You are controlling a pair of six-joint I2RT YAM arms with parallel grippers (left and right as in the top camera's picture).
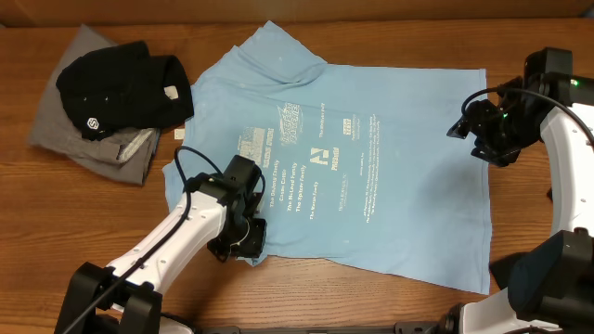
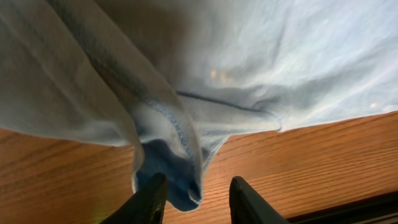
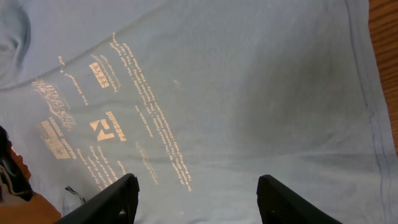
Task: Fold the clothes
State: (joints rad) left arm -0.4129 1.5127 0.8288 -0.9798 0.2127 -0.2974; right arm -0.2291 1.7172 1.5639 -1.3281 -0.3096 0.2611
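- The blue shirt (image 1: 399,176) lies spread flat, print up, in the middle of the wooden surface (image 1: 93,241). Its long axis runs left to right.
- Its straight hem points toward the right arm. Its neck and sleeves point toward the left.
- The lines of print run sideways in the overhead view, stacked along the shirt's length.
- The cloth is a thin, soft knit in pale blue, with shallow wrinkles and a stitched seam along the hem and side edge.
- White text blocks and small logos fill the chest area.
- The far sleeve fans out flat toward the back of the surface. The near sleeve is gathered at the left fingers (image 2: 152,198).
- The left fingers stand a narrow gap apart. A hemmed fold of sleeve hangs between them and rests against one finger. Bare wood shows beside the other finger, so the cloth is not pinched.
- The right fingers (image 3: 121,199) are spread wide and hold nothing. They hover over the hem end of the shirt.
- A crumpled black shirt (image 1: 121,88) sits on a grey shirt (image 1: 74,139) at the far left, just beside the blue shirt's shoulder.
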